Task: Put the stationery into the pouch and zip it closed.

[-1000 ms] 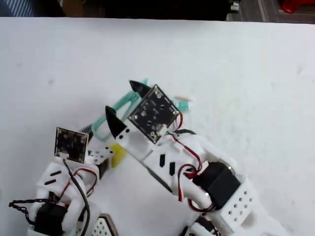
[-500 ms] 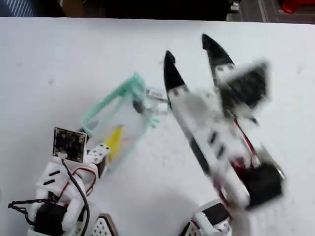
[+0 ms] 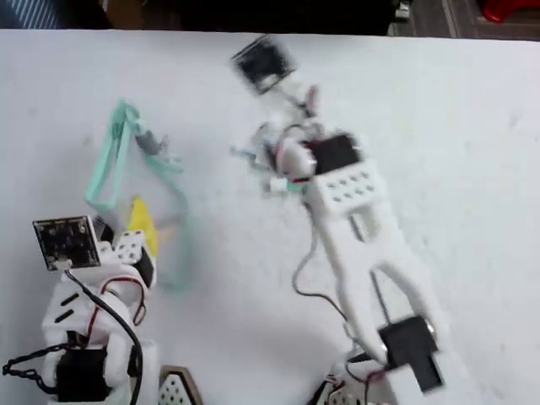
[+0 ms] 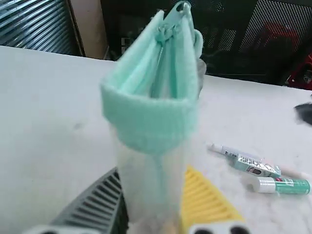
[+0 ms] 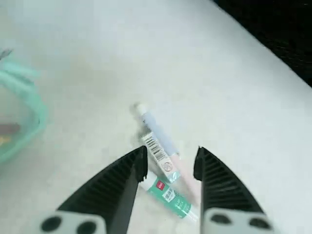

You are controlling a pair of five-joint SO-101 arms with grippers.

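The pouch (image 3: 126,173) (image 4: 155,112) is clear plastic with a mint zip band and is held up off the white table, its zip pull (image 4: 181,8) at the far end. My left gripper (image 4: 151,217) is shut on its near end, between a yellow finger (image 4: 204,202) and a grey one (image 4: 92,207). Four things lie side by side on the table to the pouch's right: a pale pen (image 5: 157,139) (image 4: 241,160), a pinkish stick, a small box and a green tube with a white cap. Just above them hangs my right gripper (image 5: 170,163), open, with the stationery showing between its black fingers.
The right arm (image 3: 363,228) stretches from the near edge across the middle of the table (image 3: 456,126). The left arm's base (image 3: 84,337) sits at the near left corner. Dark clutter lies beyond the table's far edge.
The right arm has swung off the pouch, out over the table, and now points down over the stationery. The left gripper has carried the pouch to the left.
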